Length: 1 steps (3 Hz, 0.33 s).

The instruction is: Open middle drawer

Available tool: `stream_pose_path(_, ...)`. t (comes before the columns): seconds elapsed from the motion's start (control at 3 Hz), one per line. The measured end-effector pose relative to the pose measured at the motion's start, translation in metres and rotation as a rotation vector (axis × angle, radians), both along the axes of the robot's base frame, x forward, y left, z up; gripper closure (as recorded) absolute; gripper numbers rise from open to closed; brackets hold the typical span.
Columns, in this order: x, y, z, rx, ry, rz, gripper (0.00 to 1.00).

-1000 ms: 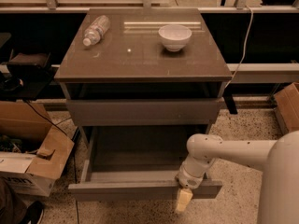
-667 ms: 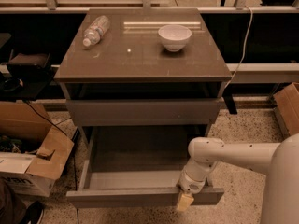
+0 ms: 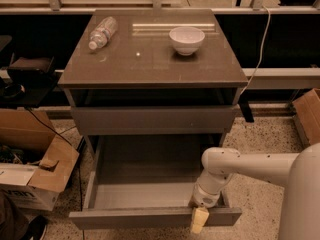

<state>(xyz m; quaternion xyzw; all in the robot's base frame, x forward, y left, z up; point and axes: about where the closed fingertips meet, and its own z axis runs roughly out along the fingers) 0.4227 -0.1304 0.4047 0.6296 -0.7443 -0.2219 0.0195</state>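
The middle drawer (image 3: 142, 181) of the grey-brown cabinet stands pulled far out towards me, with its shallow grey inside showing. Its plain front panel (image 3: 130, 218) is at the bottom of the camera view. My gripper (image 3: 200, 219) sits at the right part of that front panel, reaching over its top edge from inside the drawer, with a tan tip hanging in front of the panel. My white arm (image 3: 250, 166) comes in from the right. The uppermost drawer front (image 3: 150, 120) is closed above. The lowest drawer is hidden under the open one.
A plastic bottle (image 3: 102, 32) lies on the cabinet top (image 3: 150, 64), and a white bowl (image 3: 186, 39) stands there too. An open cardboard box (image 3: 30, 184) is close on the left. Another box (image 3: 307, 114) is at the right, and a cable (image 3: 260, 54) hangs behind.
The middle drawer has slid further out towards me, and my gripper has moved forward with its front panel.
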Motion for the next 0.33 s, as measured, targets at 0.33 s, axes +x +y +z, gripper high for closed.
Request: stream_pose_path(0.33,-0.0014,0.0003,-0.0011,0.0,0.003,0.001,0.01)
